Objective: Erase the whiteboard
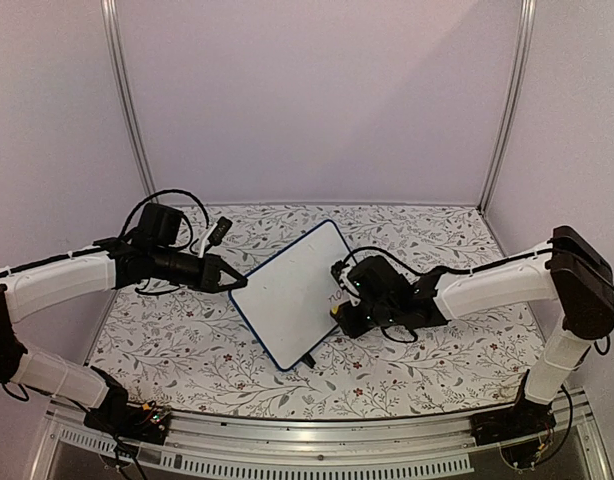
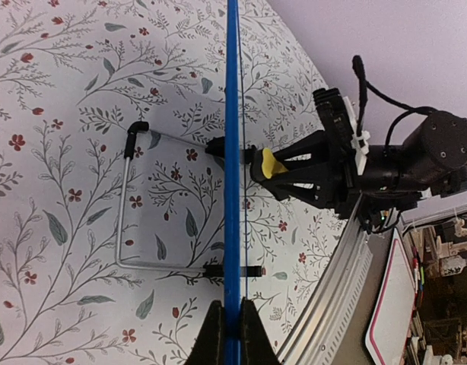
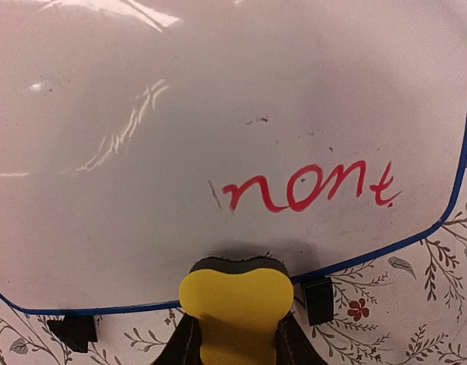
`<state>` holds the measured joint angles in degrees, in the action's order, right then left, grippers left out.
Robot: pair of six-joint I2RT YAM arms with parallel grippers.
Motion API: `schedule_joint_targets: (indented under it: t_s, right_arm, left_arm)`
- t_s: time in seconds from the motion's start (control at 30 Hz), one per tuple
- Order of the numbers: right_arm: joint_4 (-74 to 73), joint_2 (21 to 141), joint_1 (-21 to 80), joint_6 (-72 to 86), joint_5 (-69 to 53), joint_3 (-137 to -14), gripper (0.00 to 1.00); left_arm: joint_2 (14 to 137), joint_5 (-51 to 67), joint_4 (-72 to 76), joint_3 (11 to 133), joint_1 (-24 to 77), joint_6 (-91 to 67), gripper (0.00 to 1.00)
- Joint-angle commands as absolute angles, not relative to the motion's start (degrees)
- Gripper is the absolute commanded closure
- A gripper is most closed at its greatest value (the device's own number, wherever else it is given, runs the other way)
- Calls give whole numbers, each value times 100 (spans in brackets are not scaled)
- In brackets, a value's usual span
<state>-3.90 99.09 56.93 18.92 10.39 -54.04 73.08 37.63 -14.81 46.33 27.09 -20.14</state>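
Note:
The whiteboard [image 1: 292,295] stands tilted on the floral table, propped on a wire stand [image 2: 123,205]. My left gripper [image 1: 234,283] is shut on the board's left edge; in the left wrist view the blue frame [image 2: 232,152] runs straight up from between the fingertips [image 2: 232,334]. My right gripper [image 1: 339,312] is shut on a yellow eraser [image 3: 235,300], whose dark face rests against the board [image 3: 218,114] close to its lower edge. Red handwriting [image 3: 309,190] sits just above and to the right of the eraser. From the left wrist the eraser [image 2: 268,163] shows pressed against the board's face.
Black feet [image 3: 319,299] stick out under the board's blue frame. The floral tablecloth [image 1: 417,350] spreads around the board. An aluminium rail [image 1: 317,450] runs along the near edge, and lilac walls close off the back and sides.

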Motion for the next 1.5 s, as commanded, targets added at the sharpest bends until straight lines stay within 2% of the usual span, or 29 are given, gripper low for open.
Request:
schedule_joint_targets:
  t_s: [0.0,0.37,0.8,1.47]
  right_arm:
    - [-511,9894,5598,1614,1347,-6009,81]
    - [-512,10414,5336,1450,1159,-6403,81]
    - [-357,10360,5349,1747,613,-5811,81]
    - [-229,10219,5493,2034,571,-5287,81]
  left_arm:
    - [7225,3896,-1293,4631,2714,-1930,100]
    - [7214,3891,-1292,4624,2711,-1926,100]
    - [7233,3910,-1293,4633,2702,-1928,100]
    - [7209,3919,-1289,4624,2701,-1933,100]
